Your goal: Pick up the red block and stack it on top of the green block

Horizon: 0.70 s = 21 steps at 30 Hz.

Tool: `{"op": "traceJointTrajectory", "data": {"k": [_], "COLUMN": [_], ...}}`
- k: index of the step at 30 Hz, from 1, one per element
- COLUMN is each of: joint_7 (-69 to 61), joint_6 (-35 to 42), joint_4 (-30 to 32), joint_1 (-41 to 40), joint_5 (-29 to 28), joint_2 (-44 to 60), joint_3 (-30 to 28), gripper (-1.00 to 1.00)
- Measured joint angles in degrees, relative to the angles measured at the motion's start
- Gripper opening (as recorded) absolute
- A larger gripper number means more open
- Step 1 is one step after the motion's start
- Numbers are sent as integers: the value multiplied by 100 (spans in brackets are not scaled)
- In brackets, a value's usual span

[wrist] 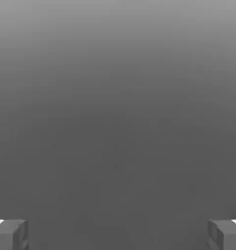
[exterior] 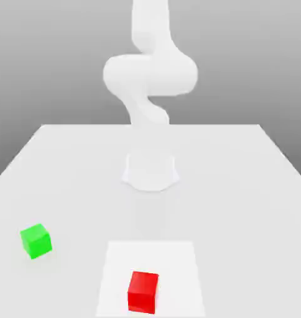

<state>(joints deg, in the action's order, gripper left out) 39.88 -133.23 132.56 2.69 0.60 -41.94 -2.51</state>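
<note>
Opening step, nothing grasped yet. End effector wide open, empty. Red block on near tabletop, green block well apart to exterior view's left. Next, likely: descend over red block, then close fingers.

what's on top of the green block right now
Nothing: the green block has a bare top. The red block sits apart on the table. Its underside is hidden.
</note>
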Motion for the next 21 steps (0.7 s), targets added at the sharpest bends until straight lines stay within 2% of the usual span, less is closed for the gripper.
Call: {"op": "traceJointTrajectory", "data": {"k": [12,21], "joint_7": [-2987,-5318], "joint_6": [-703,-1212], "joint_4": [374,648], "joint_1": [1184,1732], "joint_5": [438,934], "joint_2": [1876,3293], "joint_3": [-1164,-1709], "gripper": [0,0]}}
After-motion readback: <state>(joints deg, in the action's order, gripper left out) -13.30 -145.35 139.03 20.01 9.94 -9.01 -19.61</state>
